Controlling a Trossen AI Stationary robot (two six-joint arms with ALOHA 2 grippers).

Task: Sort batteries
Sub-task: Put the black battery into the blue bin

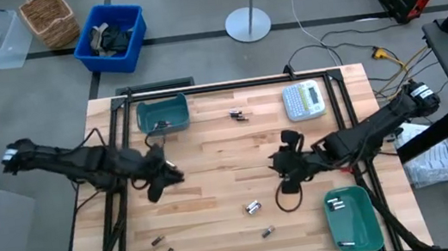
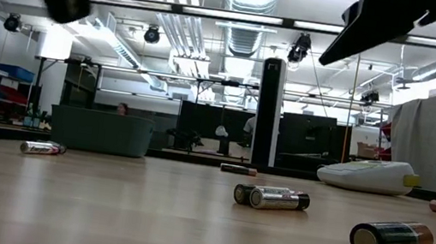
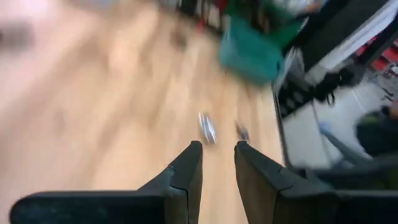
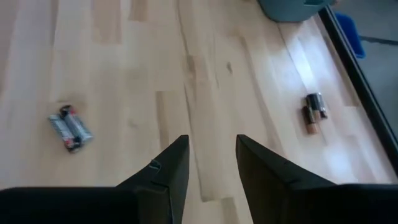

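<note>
Batteries [image 1: 253,207], small silvery and coppery-dark cylinders, lie scattered.

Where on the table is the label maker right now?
In the high view, the label maker sits at the table's far right corner, right of two loose batteries.

Pale, smooth planked wood table [image 1: 214,179]; glossy metallic batteries [image 2: 272,198]; matt green plastic bins [image 1: 353,217]; matt dark pincers.
</note>
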